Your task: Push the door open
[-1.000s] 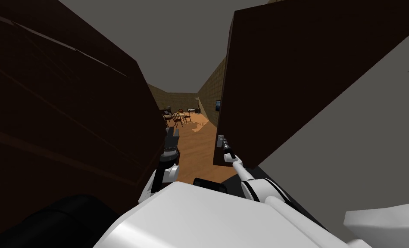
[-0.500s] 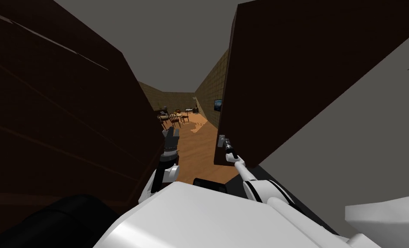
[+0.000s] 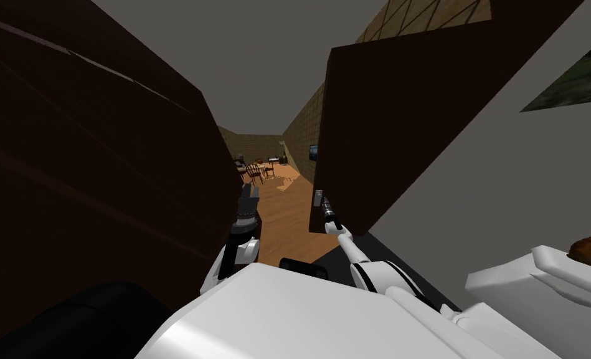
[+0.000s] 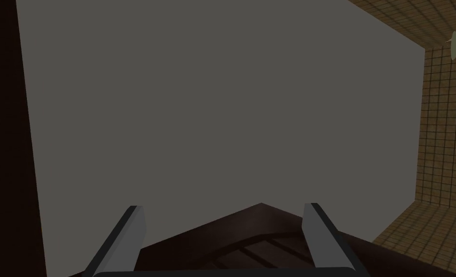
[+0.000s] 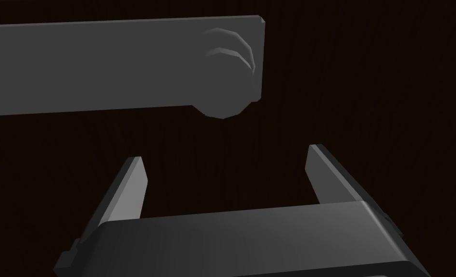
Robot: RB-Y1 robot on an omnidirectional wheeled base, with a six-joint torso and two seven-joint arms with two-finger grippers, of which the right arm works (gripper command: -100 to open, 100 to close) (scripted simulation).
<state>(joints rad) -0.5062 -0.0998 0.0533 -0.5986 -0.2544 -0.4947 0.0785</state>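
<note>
While one right end effector (image 5: pixel 226 156) gapes, one door (image 3: pixel 400 124) stands ajar.

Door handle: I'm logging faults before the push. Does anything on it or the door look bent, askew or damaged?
Nothing stands out. The grey handle plate and its round knob lie flat and whole on the dark door, which stands ajar. The right pincer is open near the plate, not gripping it.

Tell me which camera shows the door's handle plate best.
Right wrist view: the grey handle plate and its knob sit large on the dark door, just beyond the open right gripper. Head view shows it small at the door's edge. Left wrist view faces a grey surface.
</note>
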